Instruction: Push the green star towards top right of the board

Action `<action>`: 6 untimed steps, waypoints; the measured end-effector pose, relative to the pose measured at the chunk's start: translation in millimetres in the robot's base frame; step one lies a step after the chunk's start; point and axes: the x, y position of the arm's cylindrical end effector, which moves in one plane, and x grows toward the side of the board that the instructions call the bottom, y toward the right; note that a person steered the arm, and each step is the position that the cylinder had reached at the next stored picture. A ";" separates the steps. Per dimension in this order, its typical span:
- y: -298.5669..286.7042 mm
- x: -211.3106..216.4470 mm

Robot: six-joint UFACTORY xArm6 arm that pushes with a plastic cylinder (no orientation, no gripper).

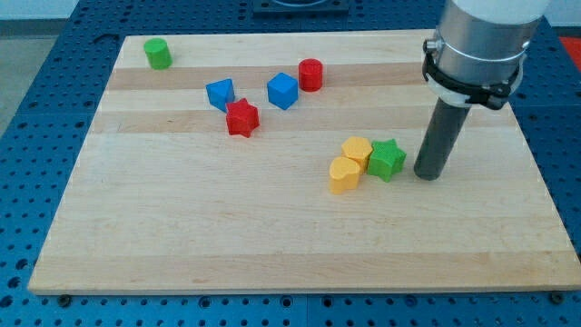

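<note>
light: bright, even, from overhead
shadows: soft, short beside my blocks
glare: mild on board (272, 236)
focus: sharp throughout

On your table (272, 245), a green cylinder (158, 54) sits at the view's top left. A blue cube (221, 94) (282, 90), a blue triangle, a red star (241, 118) and a red cylinder (311, 74) cluster centrally. Two yellow blocks (357, 151) (344, 174) touch each other.

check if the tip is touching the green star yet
Apart. The camera view shows a thin strip of bare board between my tip and the green star, with the tip just to the star's right.
</note>
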 end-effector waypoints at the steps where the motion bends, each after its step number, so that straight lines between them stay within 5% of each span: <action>1: -1.2 30.9; 3: -52.0 22.4; 6: -48.9 -110.0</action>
